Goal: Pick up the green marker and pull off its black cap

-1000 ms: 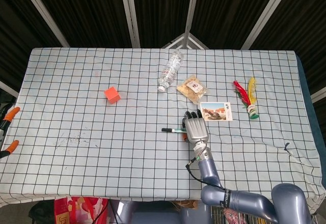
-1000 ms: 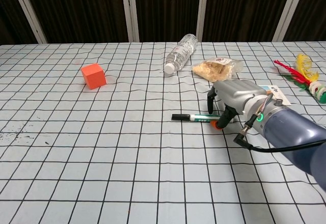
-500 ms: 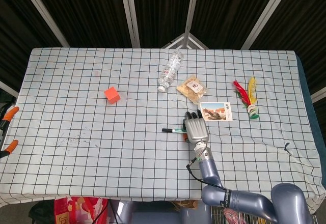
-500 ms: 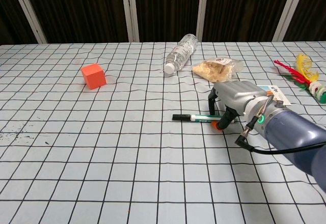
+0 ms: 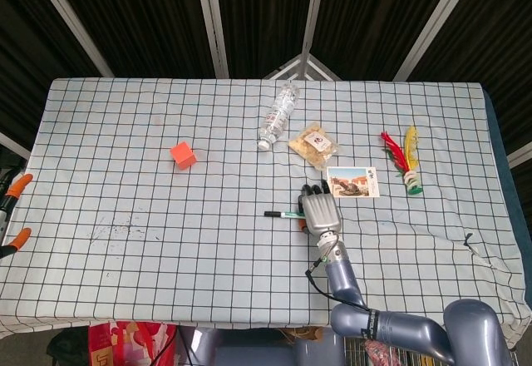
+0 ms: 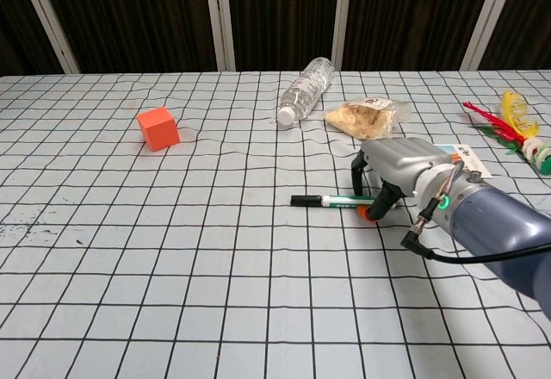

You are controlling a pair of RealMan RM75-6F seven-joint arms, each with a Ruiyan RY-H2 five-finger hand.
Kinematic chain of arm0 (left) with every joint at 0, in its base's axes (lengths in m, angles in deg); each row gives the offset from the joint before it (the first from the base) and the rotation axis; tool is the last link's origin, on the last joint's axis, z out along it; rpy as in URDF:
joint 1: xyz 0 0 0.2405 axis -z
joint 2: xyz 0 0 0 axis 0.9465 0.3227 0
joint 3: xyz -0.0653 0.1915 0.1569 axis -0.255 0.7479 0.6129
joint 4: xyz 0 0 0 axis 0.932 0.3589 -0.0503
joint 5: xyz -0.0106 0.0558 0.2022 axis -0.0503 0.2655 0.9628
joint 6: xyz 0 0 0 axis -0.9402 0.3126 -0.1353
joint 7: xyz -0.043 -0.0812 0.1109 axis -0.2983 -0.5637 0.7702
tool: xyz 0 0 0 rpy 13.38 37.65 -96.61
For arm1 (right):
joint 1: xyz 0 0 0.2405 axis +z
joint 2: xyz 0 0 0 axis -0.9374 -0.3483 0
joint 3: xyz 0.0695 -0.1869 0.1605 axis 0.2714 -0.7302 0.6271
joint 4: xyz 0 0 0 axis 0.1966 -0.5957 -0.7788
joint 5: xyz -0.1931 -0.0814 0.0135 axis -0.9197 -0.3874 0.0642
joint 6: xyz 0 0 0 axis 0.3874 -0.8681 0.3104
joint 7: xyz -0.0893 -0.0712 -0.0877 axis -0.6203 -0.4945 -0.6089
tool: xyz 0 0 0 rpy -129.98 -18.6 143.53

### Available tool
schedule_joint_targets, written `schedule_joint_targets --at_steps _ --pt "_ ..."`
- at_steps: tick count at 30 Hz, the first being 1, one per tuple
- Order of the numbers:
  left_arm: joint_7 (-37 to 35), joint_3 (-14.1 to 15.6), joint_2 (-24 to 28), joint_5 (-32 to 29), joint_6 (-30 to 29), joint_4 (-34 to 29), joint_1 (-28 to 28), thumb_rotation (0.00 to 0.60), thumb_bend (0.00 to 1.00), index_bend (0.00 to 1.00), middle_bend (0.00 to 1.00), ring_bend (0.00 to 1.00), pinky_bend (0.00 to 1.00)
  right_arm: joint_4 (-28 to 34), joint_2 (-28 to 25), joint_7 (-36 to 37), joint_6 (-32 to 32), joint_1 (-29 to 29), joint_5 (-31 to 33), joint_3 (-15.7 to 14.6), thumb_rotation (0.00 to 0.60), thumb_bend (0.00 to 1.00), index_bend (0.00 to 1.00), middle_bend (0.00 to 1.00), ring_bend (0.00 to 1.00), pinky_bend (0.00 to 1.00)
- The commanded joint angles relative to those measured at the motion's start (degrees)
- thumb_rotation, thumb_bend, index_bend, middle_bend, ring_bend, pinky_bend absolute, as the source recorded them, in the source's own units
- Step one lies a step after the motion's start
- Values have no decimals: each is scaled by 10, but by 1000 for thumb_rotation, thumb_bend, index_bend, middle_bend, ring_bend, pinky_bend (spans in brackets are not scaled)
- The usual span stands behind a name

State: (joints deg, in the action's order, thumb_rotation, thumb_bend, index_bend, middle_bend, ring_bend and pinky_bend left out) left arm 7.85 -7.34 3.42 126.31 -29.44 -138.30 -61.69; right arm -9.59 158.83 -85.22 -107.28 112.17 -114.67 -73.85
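The green marker (image 6: 337,201) lies flat on the checked cloth, black cap (image 6: 301,200) pointing left; in the head view the marker (image 5: 283,214) shows just left of my hand. My right hand (image 6: 398,169) arches over the marker's right end, palm down. Its dark fingers (image 6: 357,172) come down behind the marker and the orange-tipped thumb (image 6: 366,214) sits just in front of it. The marker's right end is hidden under the hand (image 5: 320,212). The marker still rests on the table. My left hand shows only at the left edge of the head view.
A picture card (image 5: 353,181) lies right behind the hand, with a snack bag (image 5: 314,145) and a lying water bottle (image 5: 278,115) further back. An orange cube (image 5: 183,155) sits at left, a feathered shuttlecock (image 5: 407,162) at right.
The right hand has shifted very slightly to the right over the marker's end. The marker has stayed in place.
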Motion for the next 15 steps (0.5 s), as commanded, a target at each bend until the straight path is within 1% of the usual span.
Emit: schedule_joint_targets --at_steps 1,12,15 --pt "0 0 0 1 -1 0 0 600 383 119 54 0 0 6 -4 5 0 0 -5 1 600 498 616 228 203 87" --pt "1 0 0 1 -2 -1 0 600 383 120 55 0 0 37 -23 23 -8 -2 -22 5 600 501 641 231 206 87" --pt "2 0 0 3 -2 -2 0 600 383 120 55 0 0 57 -37 32 -8 -4 -28 9 600 504 644 231 206 87"
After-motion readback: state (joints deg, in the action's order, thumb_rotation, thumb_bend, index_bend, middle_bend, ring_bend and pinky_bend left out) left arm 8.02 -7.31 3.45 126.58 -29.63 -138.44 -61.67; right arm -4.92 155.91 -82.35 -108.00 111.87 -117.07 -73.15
